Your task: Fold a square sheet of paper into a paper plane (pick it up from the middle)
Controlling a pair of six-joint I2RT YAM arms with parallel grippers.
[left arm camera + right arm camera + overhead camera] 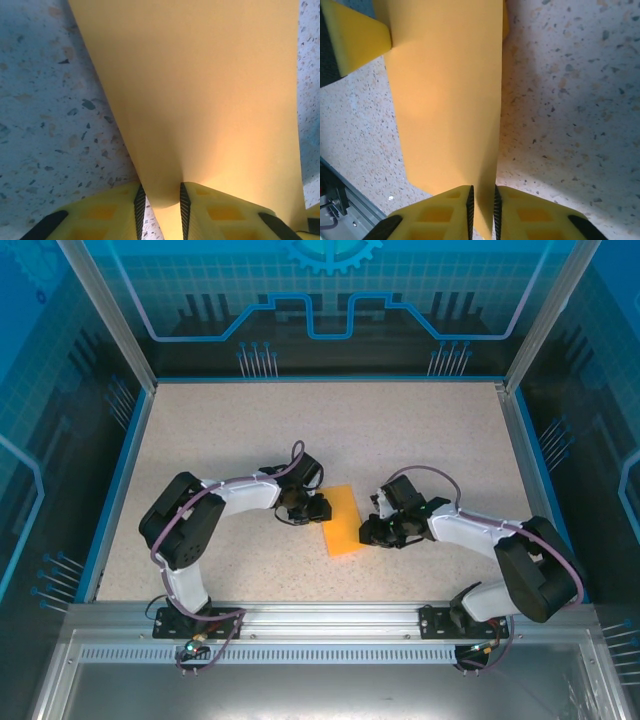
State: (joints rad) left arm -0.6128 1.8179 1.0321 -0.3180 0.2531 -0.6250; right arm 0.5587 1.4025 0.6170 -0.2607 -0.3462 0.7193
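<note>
Paper [342,520], orange bowed rect., between still-open jaws of L pincer [160,194] & R pincer [482,194].

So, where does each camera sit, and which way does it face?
Top external: above and behind, facing down on the table; both arms show, jaws at the orange paper.
Left wrist: on the left arm, facing along its yellow fingers onto the paper.
Right wrist: on the right arm, likewise along its own fingers.
All share the paper.

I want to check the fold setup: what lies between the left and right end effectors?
The orange sheet of paper lies between the left end effector and right end effector, seen in the top external view.
</note>
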